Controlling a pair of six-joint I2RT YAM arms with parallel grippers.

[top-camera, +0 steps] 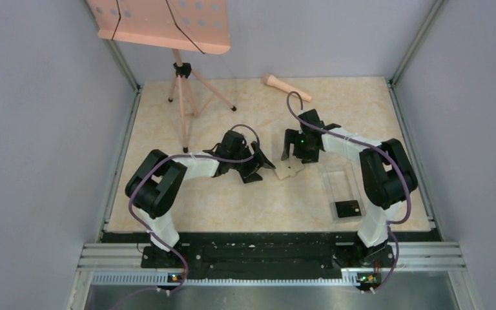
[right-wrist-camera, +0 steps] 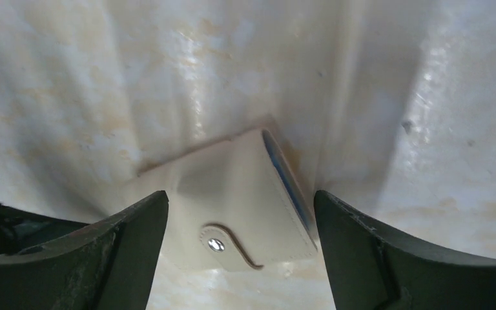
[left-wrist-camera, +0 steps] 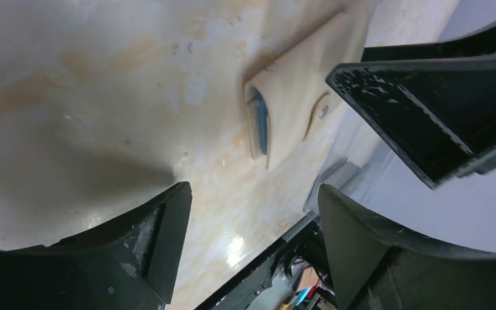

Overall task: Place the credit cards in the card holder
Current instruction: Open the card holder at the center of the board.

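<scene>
Hands of both arms meet near the middle of the overhead view, around the card holder (top-camera: 289, 169), which lies flat on the marbled surface (top-camera: 232, 206) just right of centre. The left hand (top-camera: 258, 166) sits just to the holder's left, and the right hand (top-camera: 292, 148) is just above it in the frame. Both are spread wide and grip nothing.

In the right wrist view, the right hand (right-wrist-camera: 240, 201) straddles the holder (right-wrist-camera: 232, 194). One dark finger (right-wrist-camera: 103, 252) shows at lower left and the other at lower right, with the beige wallet between them. I cannot tell whether they touch it. The holder is folded shut, its curved tab with the metal snap (right-wrist-camera: 216, 244) toward the bottom of the frame. A sliver of light blue lining (right-wrist-camera: 287, 181) runs along its right edge. That stance looks chosen to pin or pinch the wallet so it can be opened.

In the left wrist view, the left hand (left-wrist-camera: 255, 192) is apart from the holder (left-wrist-camera: 297, 90), which sits at upper middle with its blue-lined mouth toward the camera. It probably stands ready to steady the fold.

A clear plastic box (top-camera: 342, 184) lies at lower right of the overhead view, well apart from the holder, with a dark card (top-camera: 347, 208) at its near end. No card shows in the holder, so the task seems to be at its start.
</scene>
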